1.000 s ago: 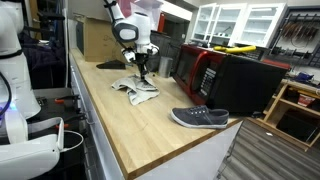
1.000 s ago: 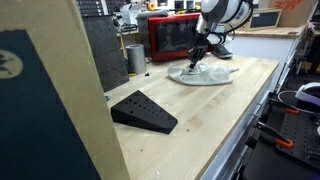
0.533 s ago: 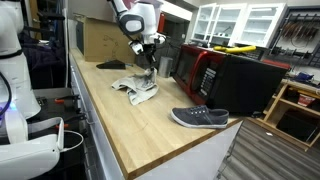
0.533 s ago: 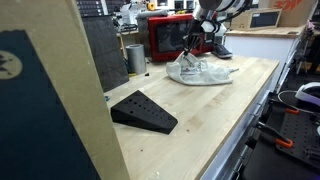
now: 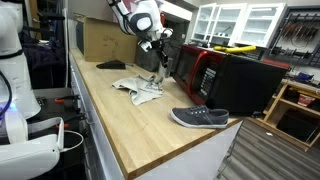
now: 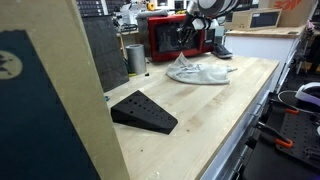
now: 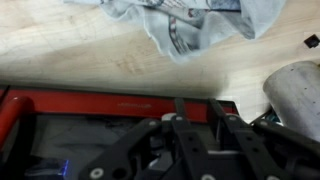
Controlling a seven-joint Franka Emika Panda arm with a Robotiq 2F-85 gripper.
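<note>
A crumpled grey-and-white cloth [image 5: 140, 90] lies on the wooden counter [image 5: 130, 130], also seen as a loose heap [image 6: 200, 72] in front of the red microwave [image 6: 170, 38]. My gripper [image 5: 160, 55] hangs well above the cloth's far edge, close to the microwave, shown too in an exterior view [image 6: 186, 38]. In the wrist view the gripper [image 7: 200, 108] comes in from the bottom. Its fingers [image 7: 180, 108] stand a little apart with nothing between them. The cloth [image 7: 185, 25] lies crumpled on the wood far beyond them.
A grey sneaker [image 5: 200, 118] sits near the counter's end. A black wedge [image 6: 145, 110] and a metal canister [image 6: 135, 57] stand on the counter. A dark grey panel is beside the red microwave [image 7: 100, 105]. A grey rounded object [image 7: 295, 90] lies at the wrist view's right.
The gripper rose from the cloth and moved toward the microwave, pulling the cloth up. Its fingers have parted and the cloth has dropped back onto the counter.
</note>
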